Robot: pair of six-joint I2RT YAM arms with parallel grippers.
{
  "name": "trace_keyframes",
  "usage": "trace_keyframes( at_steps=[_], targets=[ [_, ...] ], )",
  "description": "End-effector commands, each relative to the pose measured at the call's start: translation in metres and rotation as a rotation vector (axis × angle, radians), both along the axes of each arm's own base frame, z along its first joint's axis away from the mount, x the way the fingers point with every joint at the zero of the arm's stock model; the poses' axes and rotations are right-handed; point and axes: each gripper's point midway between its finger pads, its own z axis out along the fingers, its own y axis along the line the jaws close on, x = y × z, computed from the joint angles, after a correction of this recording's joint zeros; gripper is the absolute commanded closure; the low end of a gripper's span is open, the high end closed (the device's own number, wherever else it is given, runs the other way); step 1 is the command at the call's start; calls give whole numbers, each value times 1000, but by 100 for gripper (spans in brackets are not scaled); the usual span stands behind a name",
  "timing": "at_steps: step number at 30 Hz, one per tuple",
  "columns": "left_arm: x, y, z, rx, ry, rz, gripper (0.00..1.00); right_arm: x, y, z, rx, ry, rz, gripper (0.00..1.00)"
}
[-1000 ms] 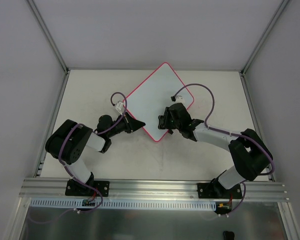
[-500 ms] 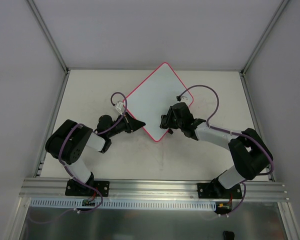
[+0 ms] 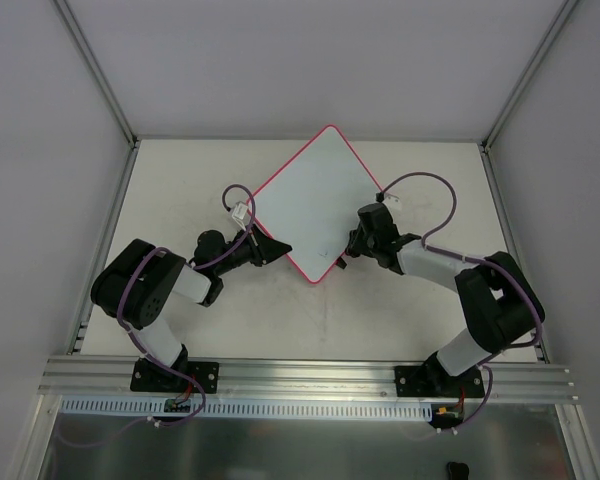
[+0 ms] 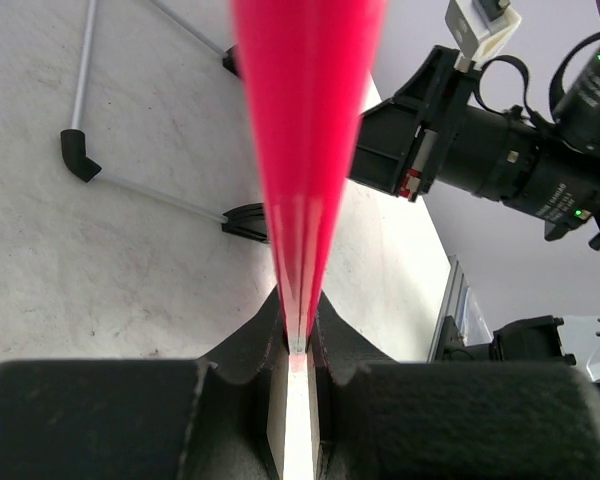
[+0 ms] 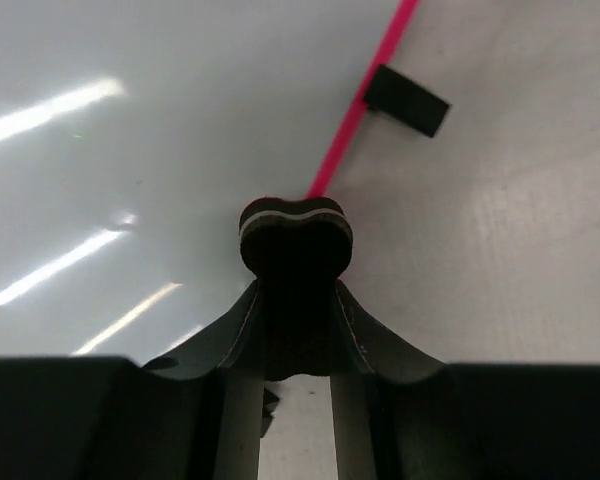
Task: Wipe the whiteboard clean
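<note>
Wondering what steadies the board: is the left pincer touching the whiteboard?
Touching. The left wrist view shows the left pincer shut on the pink edge of the whiteboard.

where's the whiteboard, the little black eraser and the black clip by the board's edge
large white whiteboard with thin pink-red frame (image 3: 315,195), top external view, middle of its white face
small black eraser block (image 5: 295,238), right wrist view, its rounded front end
small black clip (image 5: 407,100), right wrist view, middle of the clip

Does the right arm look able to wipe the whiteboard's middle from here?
Probably yes: the right gripper holds the eraser at the whiteboard edge, nothing lies on the board, and the left gripper only pinches another edge.
</note>
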Motion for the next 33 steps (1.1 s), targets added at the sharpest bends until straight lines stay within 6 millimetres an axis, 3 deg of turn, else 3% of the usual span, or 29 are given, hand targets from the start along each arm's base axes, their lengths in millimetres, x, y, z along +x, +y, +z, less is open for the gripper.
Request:
trace_keyframes(
  at_steps=[1,3,6,11,14,21,25,33],
  targets=[
    [-10,-8,72,-147,-312,-64,100,-12,-58,-28,-247,92,-91,100],
    [-10,-8,72,-146,-313,-64,100,-5,-55,-18,-243,67,-79,100],
    [-10,-8,72,-147,-312,-64,100,4,-34,6,-188,12,1,100],
    [-9,-7,72,-146,-314,-61,100,-2,-5,50,-159,-122,109,100],
    [-9,-7,71,-146,-312,-62,100,-10,11,65,-143,-158,171,100],
    [-10,-8,72,-147,-313,-65,100,-34,36,70,-115,-116,248,100],
    [-10,-8,72,-147,-313,-64,100,-34,63,67,-25,-146,312,100],
    [-10,-8,72,-146,-315,-64,100,-35,97,62,4,-153,393,100]
  ],
)
